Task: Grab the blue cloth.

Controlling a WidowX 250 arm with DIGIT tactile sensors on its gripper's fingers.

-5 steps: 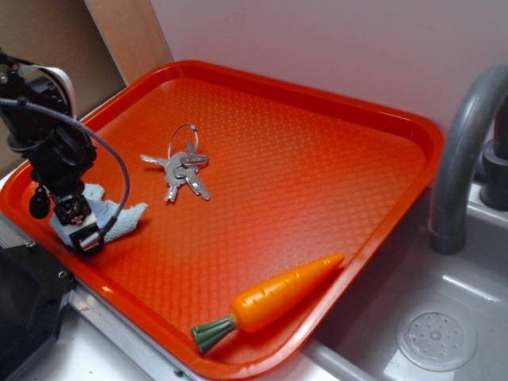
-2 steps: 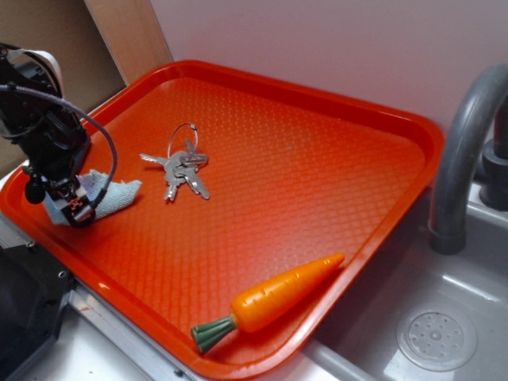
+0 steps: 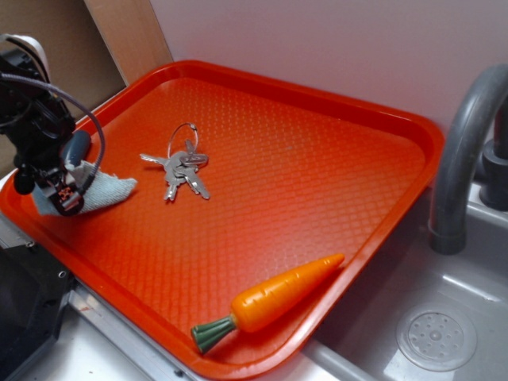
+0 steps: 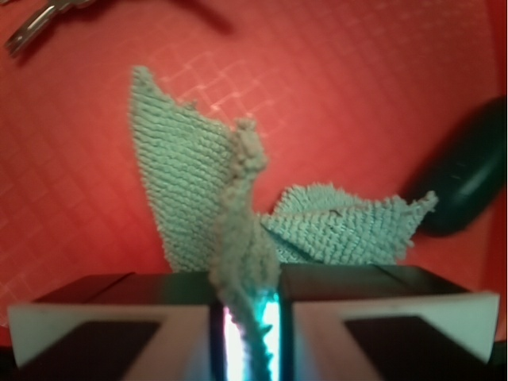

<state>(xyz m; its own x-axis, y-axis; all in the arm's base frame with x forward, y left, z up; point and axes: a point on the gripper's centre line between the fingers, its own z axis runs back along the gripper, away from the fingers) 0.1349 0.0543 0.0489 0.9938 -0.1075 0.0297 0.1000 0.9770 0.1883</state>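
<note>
The blue cloth [image 3: 103, 193] is a small pale blue-grey terry rag at the left edge of the orange tray [image 3: 302, 175]. In the wrist view the blue cloth [image 4: 190, 159] rises in a pinched fold between my two fingers. My gripper [image 3: 62, 200] is shut on that fold; in the wrist view the gripper [image 4: 248, 305] has its jaws close together with cloth squeezed in the narrow gap. One corner of the cloth sticks out to the right of the gripper.
A bunch of keys [image 3: 181, 165] lies just right of the cloth; the keys [image 4: 40, 20] also show at the wrist view's top left. A toy carrot [image 3: 270, 300] lies by the tray's front edge. A grey faucet [image 3: 464, 151] and sink [image 3: 436, 333] stand at the right.
The gripper has moved back and to the left along the tray's left edge, and the cloth has come along with it, held in the jaws.
</note>
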